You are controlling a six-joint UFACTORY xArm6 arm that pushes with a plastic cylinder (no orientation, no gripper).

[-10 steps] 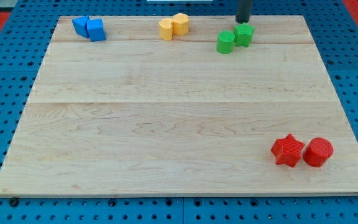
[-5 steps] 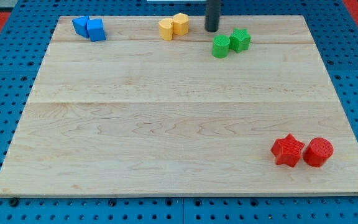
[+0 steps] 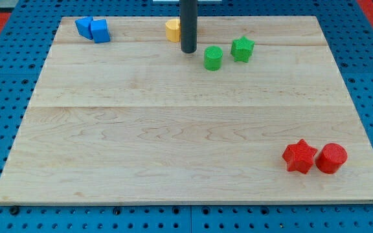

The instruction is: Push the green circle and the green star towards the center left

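Far left: two blue blocks (image 3: 92,29). Far centre: yellow block (image 3: 172,30), partly behind my rod. My tip (image 3: 188,50): bare rod, nothing held. Just right, apart: green circle (image 3: 213,57). Further right: green star (image 3: 242,49). Near right: red star (image 3: 300,156), red circle (image 3: 331,158).

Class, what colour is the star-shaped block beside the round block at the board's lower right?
Red: the red star, in the camera view.

wooden board (image 3: 173,129) | green circle (image 3: 213,57) | green star (image 3: 242,48) | red star (image 3: 300,156)
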